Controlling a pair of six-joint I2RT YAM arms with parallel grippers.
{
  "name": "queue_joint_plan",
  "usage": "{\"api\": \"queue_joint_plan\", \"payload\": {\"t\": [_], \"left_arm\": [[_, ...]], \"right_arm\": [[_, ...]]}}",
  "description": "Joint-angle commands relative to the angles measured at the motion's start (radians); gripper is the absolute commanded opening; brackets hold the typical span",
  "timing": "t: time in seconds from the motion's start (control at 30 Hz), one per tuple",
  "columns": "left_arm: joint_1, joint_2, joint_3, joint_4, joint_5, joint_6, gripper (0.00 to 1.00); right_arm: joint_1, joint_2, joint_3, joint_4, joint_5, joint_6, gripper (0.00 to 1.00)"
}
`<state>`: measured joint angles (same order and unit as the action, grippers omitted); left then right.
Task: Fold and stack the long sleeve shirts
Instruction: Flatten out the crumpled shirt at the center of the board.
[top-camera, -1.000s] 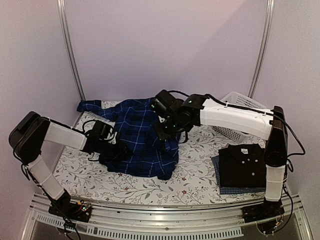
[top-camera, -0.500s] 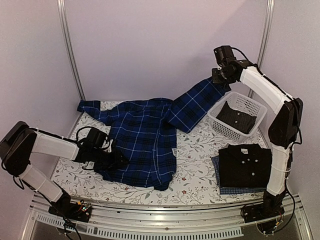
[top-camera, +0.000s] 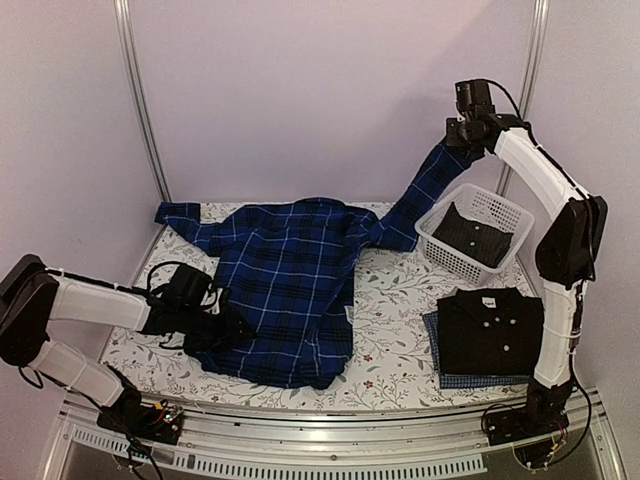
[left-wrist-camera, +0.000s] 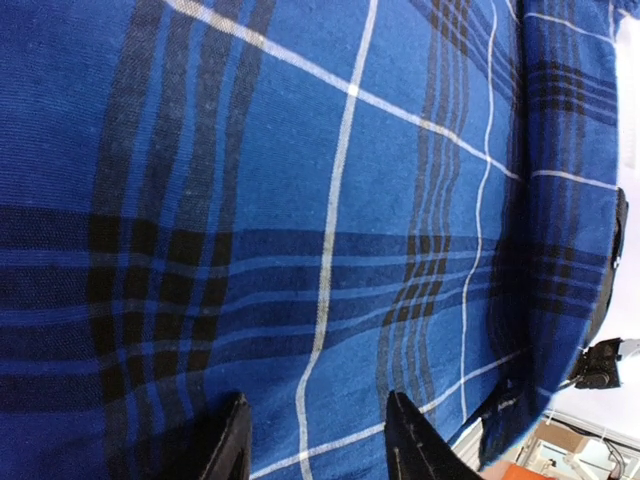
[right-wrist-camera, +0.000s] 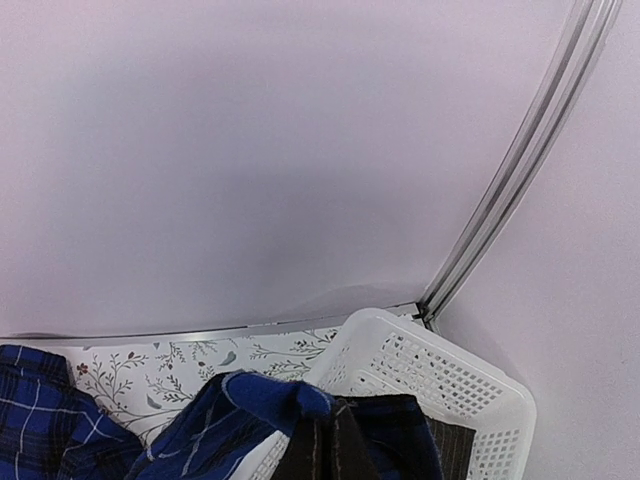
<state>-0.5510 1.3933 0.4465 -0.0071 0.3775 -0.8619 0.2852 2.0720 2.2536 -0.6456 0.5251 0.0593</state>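
While right pincer (top-camera: 462, 138) grips the plaid shirt's (top-camera: 290, 280) raised sleeve, left pincer (left-wrist-camera: 316, 402) lies parted atop it.

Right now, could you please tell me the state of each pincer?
Left pincer: open, fingers apart over the dark blue plaid cloth shirt.
Right pincer: closed on that shirt's sleeve.

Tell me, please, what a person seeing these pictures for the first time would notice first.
The right gripper is raised high at the back right, shut on one sleeve of the plaid shirt, which stretches up beside the white basket. The shirt's body lies spread in the middle, with the left gripper at its near left hem. At the near right sits a folded black shirt.
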Motion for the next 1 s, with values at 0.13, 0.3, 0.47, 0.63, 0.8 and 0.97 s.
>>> {"api": "queue_joint_plan", "payload": {"t": [0.13, 0.3, 0.47, 0.63, 0.8, 0.97], "left_arm": [[-0.028, -0.017, -0.061, -0.159, -0.028, -0.038, 0.46], [-0.039, -0.05, -0.065, -0.171, -0.032, -0.053, 0.46], [-0.044, -0.079, -0.049, -0.201, -0.032, -0.061, 0.46], [-0.046, -0.124, -0.008, -0.26, -0.037, -0.054, 0.46], [-0.045, -0.18, 0.069, -0.331, -0.05, -0.046, 0.47], [-0.041, -0.173, 0.168, -0.36, -0.084, -0.008, 0.47]], "right_arm": [[-0.057, 0.076, 0.108, 0.105, -0.062, -0.022, 0.0], [-0.069, 0.109, 0.149, 0.11, -0.216, 0.006, 0.0], [-0.042, 0.094, 0.064, 0.131, -0.422, 0.054, 0.01], [0.057, 0.097, 0.037, 0.102, -0.482, -0.001, 0.05], [0.165, 0.113, -0.062, 0.079, -0.51, -0.02, 0.11], [0.25, 0.146, -0.173, 0.08, -0.578, 0.031, 0.14]]}}
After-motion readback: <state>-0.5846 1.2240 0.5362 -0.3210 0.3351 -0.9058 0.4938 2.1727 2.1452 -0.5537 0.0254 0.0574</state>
